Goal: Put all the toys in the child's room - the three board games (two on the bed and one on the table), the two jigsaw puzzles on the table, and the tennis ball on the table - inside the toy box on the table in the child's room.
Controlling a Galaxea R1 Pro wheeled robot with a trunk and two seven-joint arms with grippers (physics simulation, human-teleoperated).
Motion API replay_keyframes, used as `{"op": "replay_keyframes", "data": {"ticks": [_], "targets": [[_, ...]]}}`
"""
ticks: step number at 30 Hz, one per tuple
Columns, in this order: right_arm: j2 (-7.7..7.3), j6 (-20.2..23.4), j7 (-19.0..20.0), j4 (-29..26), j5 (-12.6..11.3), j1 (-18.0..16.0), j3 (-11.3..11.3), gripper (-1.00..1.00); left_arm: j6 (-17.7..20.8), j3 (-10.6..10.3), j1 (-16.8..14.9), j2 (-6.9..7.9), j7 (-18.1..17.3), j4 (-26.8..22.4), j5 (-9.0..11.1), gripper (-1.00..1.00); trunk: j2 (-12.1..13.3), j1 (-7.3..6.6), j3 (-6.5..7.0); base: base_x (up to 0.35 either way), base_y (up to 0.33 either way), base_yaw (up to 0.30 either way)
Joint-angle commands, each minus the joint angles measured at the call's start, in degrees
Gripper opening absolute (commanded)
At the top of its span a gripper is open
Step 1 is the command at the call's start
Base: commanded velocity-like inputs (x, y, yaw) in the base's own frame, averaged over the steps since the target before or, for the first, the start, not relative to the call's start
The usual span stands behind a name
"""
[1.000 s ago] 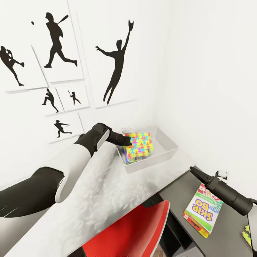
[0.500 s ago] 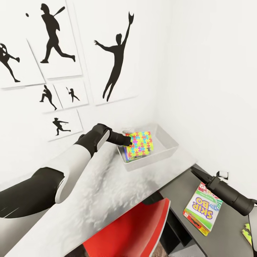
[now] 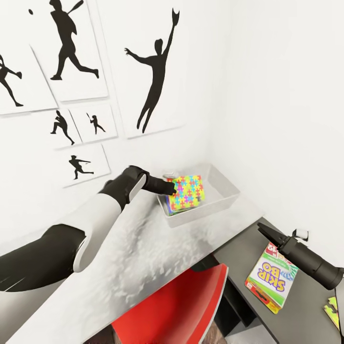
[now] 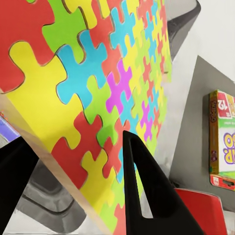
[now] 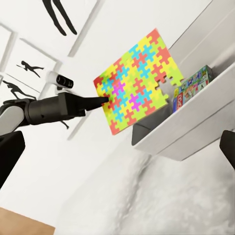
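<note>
Head camera has tilted slightly; arms and objects unchanged. Left gripper (image 3: 170,188) clenches the jigsaw puzzle (image 3: 188,192) tilted over the toy box (image 3: 224,191), ready to drop in. Right gripper (image 3: 262,228), open and empty, hovers at 12 o'clock of the Skip-Bo box (image 3: 270,282), likely next.

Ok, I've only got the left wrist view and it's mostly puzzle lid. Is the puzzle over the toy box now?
Observer: Yes. In the head view the left gripper holds the jigsaw puzzle tilted over the end of the toy box nearest that arm.
Operator: Anything already in there?
Observer: The right wrist view shows a colourful game box inside, beside the puzzle's lower corner.
Operator: And my right arm?
Observer: The right gripper hangs open above the dark desk, near the Skip-Bo box but not touching it.
</note>
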Motion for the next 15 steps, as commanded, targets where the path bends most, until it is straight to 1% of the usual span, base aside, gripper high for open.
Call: {"op": "replay_keyframes", "data": {"ticks": [1,7,11,15], "targets": [[0.00,0.16,0.20,0.03,0.09,-0.06,-0.07,1.00,0.31,-0.28,-0.06,0.47,0.12,-0.05,0.63,-1.00,-0.11,0.03,-0.11,0.000,0.000,0.000],[0.00,0.02,0.20,0.28,0.13,-0.06,-0.08,1.00,0.23,-0.23,-0.06,1.88,0.21,-0.05,0.77,-1.00,-0.11,0.03,-0.12,0.000,0.000,0.000],[0.04,-0.04,0.20,0.45,0.13,-0.06,-0.08,1.00,0.05,-0.18,-0.01,2.25,0.30,-0.05,0.71,-1.00,-0.11,0.03,-0.12,0.000,0.000,0.000],[0.08,-0.10,0.20,0.54,0.13,-0.06,-0.08,1.00,-1.35,-0.17,0.02,2.28,0.28,-0.05,0.82,-1.00,-0.11,0.03,-0.12,0.000,0.000,0.000]]}}
